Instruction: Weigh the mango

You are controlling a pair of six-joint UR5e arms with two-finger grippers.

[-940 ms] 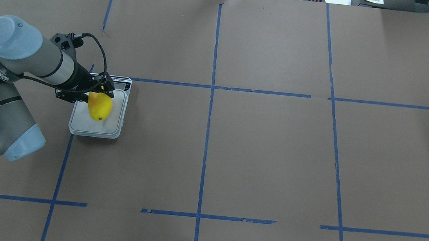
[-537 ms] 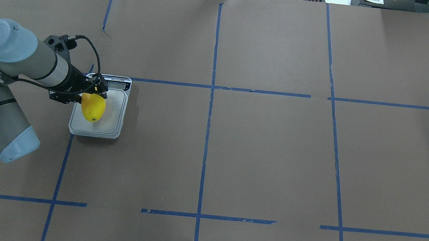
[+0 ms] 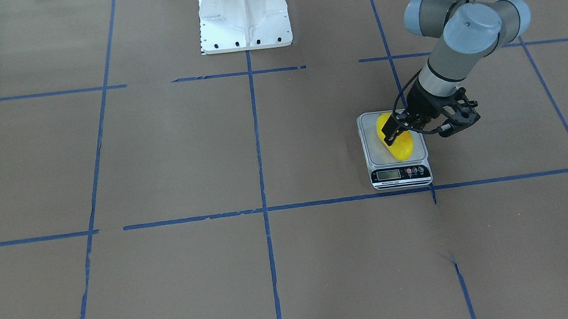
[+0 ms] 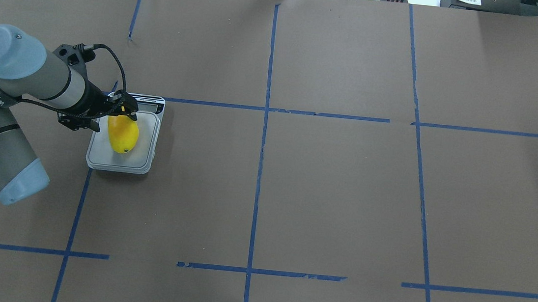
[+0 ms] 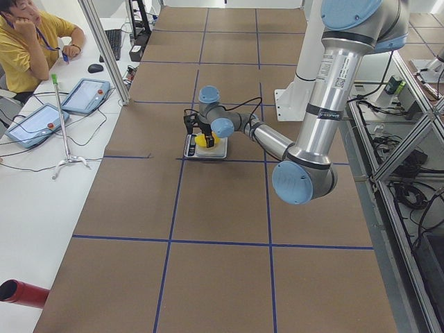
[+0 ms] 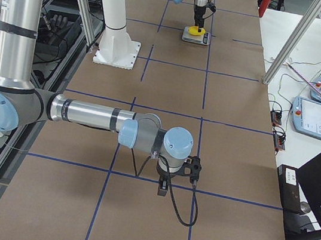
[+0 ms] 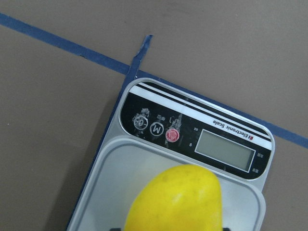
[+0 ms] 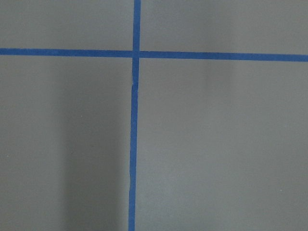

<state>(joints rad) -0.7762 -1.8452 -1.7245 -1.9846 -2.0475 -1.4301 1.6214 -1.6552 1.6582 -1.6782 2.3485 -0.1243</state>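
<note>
The left gripper (image 4: 123, 113) is reaching out from the robot's left side over a small silver-grey digital scale (image 4: 143, 154) with a black button panel. The scale is sitting on the brown paper-covered table (image 4: 343, 202), tucked into a corner where two strips of blue tape (image 4: 257, 194) are crossing. A smooth, glossy yellow oblong mango (image 4: 122, 136) is lying lengthwise along the scale's platform, one end pointing back toward the robot and the other toward the display.

The black fingers (image 3: 391, 132) are straddling the display end of the mango, one on each flank, and they are opening around the fruit rather than closing on it. From across the table I am seeing one finger slanting down the fruit's side, while the other is hiding behind it. The free half of the mango is sticking out beyond the fingertips, over the middle of the platform.

In the left wrist camera the mango's rounded end (image 7: 175, 199) is stopping just short of the panel (image 7: 159, 130); I cannot read any digits there.

The right gripper (image 6: 162, 191) is hanging well apart from all this, pointing down at bare table, and I cannot tell how its fingers are standing.
</note>
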